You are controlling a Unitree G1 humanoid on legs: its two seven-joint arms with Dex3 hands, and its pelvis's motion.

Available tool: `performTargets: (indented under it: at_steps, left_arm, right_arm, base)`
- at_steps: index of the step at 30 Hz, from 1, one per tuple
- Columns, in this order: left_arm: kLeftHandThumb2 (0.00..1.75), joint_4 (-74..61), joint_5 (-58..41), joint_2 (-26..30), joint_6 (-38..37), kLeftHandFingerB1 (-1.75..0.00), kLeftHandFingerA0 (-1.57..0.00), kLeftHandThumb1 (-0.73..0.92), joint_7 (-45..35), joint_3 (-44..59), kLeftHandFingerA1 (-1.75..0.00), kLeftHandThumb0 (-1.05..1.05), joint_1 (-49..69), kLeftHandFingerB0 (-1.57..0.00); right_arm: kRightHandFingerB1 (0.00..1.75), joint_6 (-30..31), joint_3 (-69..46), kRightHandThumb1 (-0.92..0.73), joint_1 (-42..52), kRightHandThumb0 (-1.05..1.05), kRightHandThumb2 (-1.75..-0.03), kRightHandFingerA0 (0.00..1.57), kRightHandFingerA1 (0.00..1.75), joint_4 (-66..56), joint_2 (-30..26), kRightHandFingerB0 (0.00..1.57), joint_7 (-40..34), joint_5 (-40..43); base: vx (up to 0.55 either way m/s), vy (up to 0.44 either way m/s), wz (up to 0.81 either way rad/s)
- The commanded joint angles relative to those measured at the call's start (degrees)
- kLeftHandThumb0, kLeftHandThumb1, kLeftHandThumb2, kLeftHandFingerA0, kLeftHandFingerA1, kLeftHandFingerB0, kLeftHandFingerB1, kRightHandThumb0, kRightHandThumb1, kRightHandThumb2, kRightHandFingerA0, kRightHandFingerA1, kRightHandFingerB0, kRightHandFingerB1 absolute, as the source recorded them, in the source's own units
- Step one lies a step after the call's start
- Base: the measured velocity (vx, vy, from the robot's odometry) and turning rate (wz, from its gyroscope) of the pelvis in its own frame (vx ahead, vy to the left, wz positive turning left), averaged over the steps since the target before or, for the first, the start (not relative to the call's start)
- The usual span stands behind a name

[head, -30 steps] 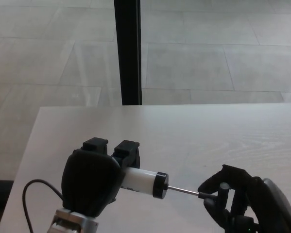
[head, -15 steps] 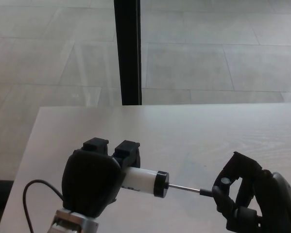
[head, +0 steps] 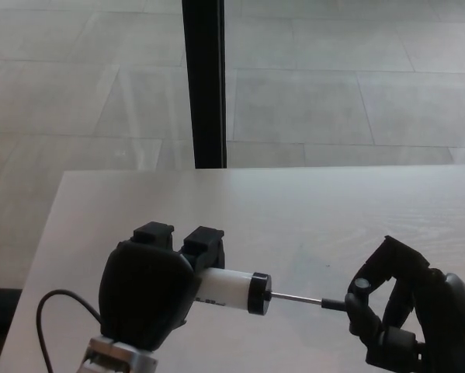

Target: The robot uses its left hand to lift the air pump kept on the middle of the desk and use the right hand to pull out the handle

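The air pump [head: 230, 290] is a white cylinder with a black end cap, held level above the pale desk [head: 294, 210]. My left hand [head: 150, 287] is shut on its barrel, covering the left half. A thin metal rod [head: 296, 298] sticks out of the cap to the right. The small black handle [head: 334, 304] at the rod's end sits in my right hand [head: 399, 315], whose fingers [head: 360, 305] are closed around it at the lower right.
A black cable [head: 50, 311] loops at the lower left by my left wrist. A black vertical post [head: 204, 81] stands behind the desk's far edge, with tiled floor beyond it. The desk's left edge runs near my left hand.
My right hand has moved to the right along the handle, and about the same length of the metal rod shows outside the cap. The left hand and the barrel have stayed put.
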Motion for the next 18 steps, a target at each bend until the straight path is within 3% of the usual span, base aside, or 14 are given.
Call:
performTargets:
  at_steps: [1, 9, 11, 12, 14, 15, 16, 18]
  left_arm:
    - [1.13, -0.36, -0.03, 0.8, 0.27, -1.54, -0.8, 0.52, 0.57, 0.51, -1.75, -0.11, 0.37, -0.68]
    - [1.17, -1.14, -0.96, 0.89, 0.58, -1.56, -0.8, 0.52, -0.96, 1.4, -1.75, -0.1, 0.62, -0.67]
    - [1.19, -0.85, -1.13, 1.06, 0.04, -1.5, -0.81, 0.51, -0.32, 1.59, -1.75, -0.11, 0.54, -0.71]
    - [1.19, -0.84, -1.34, 1.07, -0.13, -1.25, -1.13, 0.52, -0.3, 1.71, -1.44, -0.18, 0.49, -0.91]
    - [1.2, -1.06, -1.1, 1.15, 0.03, -1.26, -1.13, 0.51, -0.23, 1.79, -1.44, -0.19, 0.54, -0.91]
    - [1.22, -1.43, -0.33, 1.35, 0.6, -1.51, -0.81, 0.51, -0.8, 1.6, -1.75, -0.11, 0.45, -0.7]
    - [1.2, -1.67, -0.55, 1.44, 0.52, -1.59, -0.81, 0.5, -0.86, 1.77, -1.75, -0.1, 0.67, -0.66]
    - [1.17, -1.52, -0.51, 1.78, 0.29, -1.58, -0.81, 0.5, -0.6, 1.88, -1.75, -0.1, 0.71, -0.66]
  right_arm:
    - [1.64, -2.08, -1.11, -0.56, 0.52, -0.28, -1.18, 0.9, 1.75, 0.64, -0.19, 0.71, -1.75, 0.45]
    - [1.65, -3.35, -2.49, -0.51, 0.8, -0.26, -1.22, 0.9, 1.75, 1.37, -0.07, 0.72, -2.66, 0.8]
    - [1.65, -2.86, -2.75, -0.52, 0.84, -0.27, -1.22, 0.91, 1.75, 1.07, 0.29, 0.73, -2.55, 1.11]
    - [1.66, -3.06, -2.96, -0.53, 0.74, -0.27, -1.21, 0.9, 1.75, 1.14, 0.32, 0.73, -2.55, 1.35]
    - [1.66, -3.26, -3.27, -0.54, 0.7, -0.27, -1.21, 0.9, 1.75, 1.28, 0.37, 0.73, -2.68, 1.54]
    - [1.65, -2.66, -3.49, -0.54, 0.71, -0.27, -1.21, 0.91, 1.75, 1.0, 0.61, 0.74, -2.71, 1.48]
    - [1.63, -2.3, -3.65, -0.52, 0.72, -0.26, -1.21, 0.92, 1.75, 0.88, 0.85, 0.75, -2.98, 1.24]
    - [1.63, -2.68, -4.0, -0.52, 0.69, -0.25, -1.22, 0.92, 1.75, 1.07, 0.84, 0.75, -3.07, 1.39]
  base:
    - [0.0, 0.0, 0.0]
    - [0.0, 0.0, 0.0]
    - [0.0, 0.0, 0.0]
    - [0.0, 0.0, 0.0]
    - [0.0, 0.0, 0.0]
    - [0.0, 0.0, 0.0]
    - [0.0, 0.0, 0.0]
    - [0.0, 0.0, 0.0]
